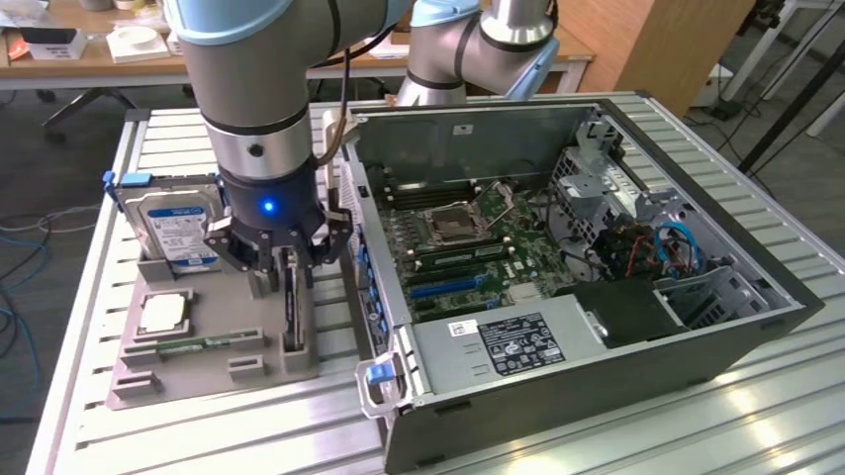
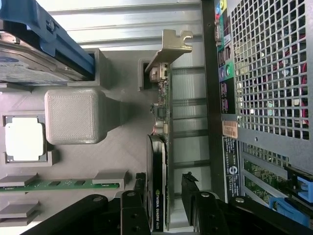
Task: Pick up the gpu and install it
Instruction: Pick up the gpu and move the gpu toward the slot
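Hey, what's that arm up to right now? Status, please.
Gripper open, straddling the gpu. It stands on edge in grey holder, not yet lifted. Hard drive apart, not in the way.

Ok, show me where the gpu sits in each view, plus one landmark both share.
Exterior view: the gpu stands on edge in the grey holder, under the open gripper, beside the computer case.
Wrist view: the gpu runs between the gripper's fingers toward its silvery bracket.
Shared landmark: the blue-labelled hard drive, in the same holder.

Hard drive (image 1: 174, 223) upright in grey holder (image 1: 185, 374); processor (image 1: 161, 313); memory stick (image 1: 198, 345).
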You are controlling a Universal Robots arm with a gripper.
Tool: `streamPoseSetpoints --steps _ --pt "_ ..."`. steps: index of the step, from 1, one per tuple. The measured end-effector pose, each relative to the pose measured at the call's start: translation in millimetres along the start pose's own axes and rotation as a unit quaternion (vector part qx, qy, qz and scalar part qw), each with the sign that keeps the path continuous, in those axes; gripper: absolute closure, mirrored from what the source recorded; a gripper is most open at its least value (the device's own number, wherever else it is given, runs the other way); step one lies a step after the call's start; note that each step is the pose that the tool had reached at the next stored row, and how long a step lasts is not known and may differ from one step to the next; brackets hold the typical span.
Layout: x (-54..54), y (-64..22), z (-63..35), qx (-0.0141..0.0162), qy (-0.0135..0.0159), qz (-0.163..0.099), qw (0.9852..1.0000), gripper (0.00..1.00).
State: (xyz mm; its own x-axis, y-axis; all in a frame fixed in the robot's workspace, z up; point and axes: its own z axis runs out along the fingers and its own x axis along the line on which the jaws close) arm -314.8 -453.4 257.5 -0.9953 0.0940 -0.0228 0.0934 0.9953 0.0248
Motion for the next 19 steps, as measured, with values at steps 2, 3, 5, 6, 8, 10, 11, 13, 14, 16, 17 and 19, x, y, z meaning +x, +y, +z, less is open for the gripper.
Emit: streamPoseSetpoints --steps 2,3,5,6,8,10,11,13,14,16,17,19 --pt "0.0 0.0 0.5 0.0 0.0 0.0 1.0 0.57" --pt "0.0 0.0 0.8 0.0 -0.0001 0.0 1.0 0.57" --pt "0.0 0.0 1.4 0.0 -0.0001 0.0 1.0 0.57" --pt "0.0 0.0 1.7 0.0 -0.0001 0.0 1.0 0.57" --pt "0.0 -0.1 2.3 -0.0001 -0.0001 0.0 1.0 0.57" --pt "0.1 -0.1 3.0 0.0 -0.0001 0.0 1.0 0.57" --pt "0.1 -0.1 3.4 -0.0001 -0.0001 0.0 1.0 0.57" --pt "0.1 -0.1 4.0 0.0 0.0 0.0 1.0 0.57" --pt "0.1 -0.1 4.4 0.0 0.0 0.0 1.0 0.57" --pt "0.1 -0.1 5.1 0.0 -0.0001 0.0 1.0 0.57" --pt "0.1 -0.1 5.4 0.0 0.0 0.0 1.0 0.57" --pt "0.1 -0.1 6.0 0.0 0.0 0.0 1.0 0.57"
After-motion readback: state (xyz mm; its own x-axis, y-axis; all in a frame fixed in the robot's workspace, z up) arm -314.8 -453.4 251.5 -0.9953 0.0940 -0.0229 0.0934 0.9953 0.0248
